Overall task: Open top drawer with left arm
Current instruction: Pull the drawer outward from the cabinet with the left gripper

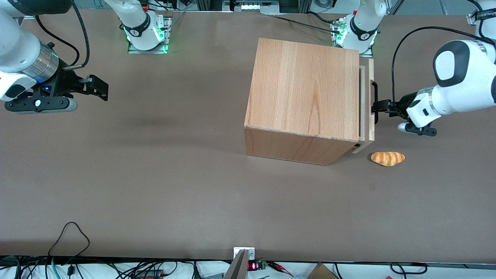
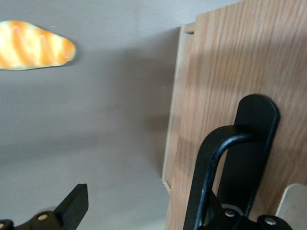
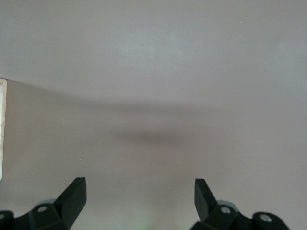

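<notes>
The top drawer's flat wooden front panel point(image 1: 371, 97) stands a small gap out from the box-like cabinet point(image 1: 306, 89), with a strip of the paler tray showing between them. Its long black bar handle point(image 1: 374, 93) faces the left arm point(image 1: 457, 85). The left gripper point(image 1: 379, 107) is at the handle, level with its middle. In the left wrist view the gripper point(image 2: 139, 203) is open. One finger point(image 2: 74, 206) stands apart over the bare table, and the handle bar point(image 2: 208, 167) crosses in front of the panel point(image 2: 230, 72) where the other finger sits.
A small orange striped bread roll point(image 1: 388, 158) lies on the brown table near the cabinet's front corner, nearer the front camera than the gripper; it also shows in the left wrist view point(image 2: 33, 45). Below the top drawer, a lower wooden front edge point(image 1: 361, 147) shows.
</notes>
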